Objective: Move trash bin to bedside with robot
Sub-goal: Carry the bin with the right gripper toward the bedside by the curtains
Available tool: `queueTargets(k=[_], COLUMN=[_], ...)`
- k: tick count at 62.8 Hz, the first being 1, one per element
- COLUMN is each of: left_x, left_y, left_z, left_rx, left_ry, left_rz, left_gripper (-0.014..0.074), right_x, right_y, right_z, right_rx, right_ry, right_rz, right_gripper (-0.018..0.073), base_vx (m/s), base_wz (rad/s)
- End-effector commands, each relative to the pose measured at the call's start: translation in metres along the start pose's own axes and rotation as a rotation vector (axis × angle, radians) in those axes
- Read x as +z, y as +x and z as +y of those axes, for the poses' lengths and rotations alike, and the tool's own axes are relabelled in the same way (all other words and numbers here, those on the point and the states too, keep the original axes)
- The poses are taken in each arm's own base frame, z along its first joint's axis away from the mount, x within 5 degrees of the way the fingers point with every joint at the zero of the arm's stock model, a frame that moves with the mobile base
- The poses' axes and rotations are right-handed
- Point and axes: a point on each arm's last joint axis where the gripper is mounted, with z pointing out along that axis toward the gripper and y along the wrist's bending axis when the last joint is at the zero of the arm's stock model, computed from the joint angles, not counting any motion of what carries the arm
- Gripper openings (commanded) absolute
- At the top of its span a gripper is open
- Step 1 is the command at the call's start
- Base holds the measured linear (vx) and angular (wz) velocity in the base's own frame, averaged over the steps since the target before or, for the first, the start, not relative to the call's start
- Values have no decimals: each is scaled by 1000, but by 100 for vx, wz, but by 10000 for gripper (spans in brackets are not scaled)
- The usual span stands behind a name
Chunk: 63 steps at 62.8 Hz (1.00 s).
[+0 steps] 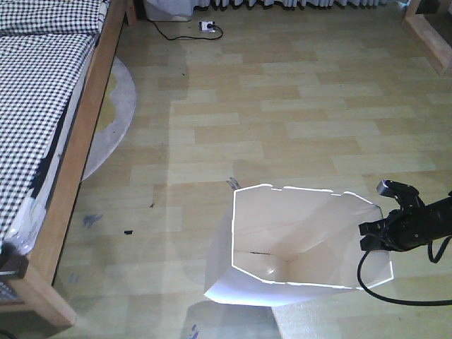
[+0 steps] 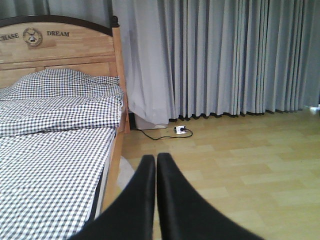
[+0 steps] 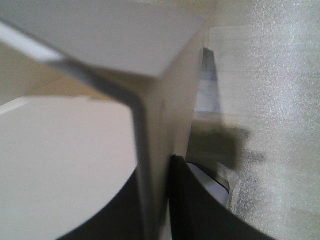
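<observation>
Pale wood-plank floor fills the room, with grey curtains hanging along the far wall. At the lower right of the front view, the right pincer is clamped on the right-hand rim of the trash bin. The right wrist view shows the white wall running between its two dark fingers, one inside and one outside. A black cable loops down from that arm beside the bin. The bin's mouth faces up toward the camera and its inside looks bare; whether its base rests flat on the floor cannot be told. The left pincer is closed with nothing in it, its black fingers pressed together and pointing across the floor toward the curtains. The bed, with a light wooden frame and black-and-white checkered bedding, runs along the left edge, well apart from the bin with open floor between them. A round grey rug lies partly under the bed, and a white power strip sits near the far wall.
</observation>
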Motion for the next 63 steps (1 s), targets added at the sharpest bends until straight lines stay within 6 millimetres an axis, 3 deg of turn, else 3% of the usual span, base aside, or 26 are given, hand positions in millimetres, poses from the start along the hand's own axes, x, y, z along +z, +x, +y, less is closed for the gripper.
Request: queueTargets(k=[1,63], left_x=[0,0], left_y=[-3,-3], left_z=[0,0], left_rx=[-23,-23], left_ry=[7,7], left_rz=[-69,-69], left_gripper=[-6,-6], right_x=[-23,-23], right_y=[-17,-17], right_z=[23,23], right_rx=[4,4], right_ry=[-170,-170], right_rz=[-75,-75], right_gripper=[-3,-3], base_vx=[30,31], base_wz=[-7,0])
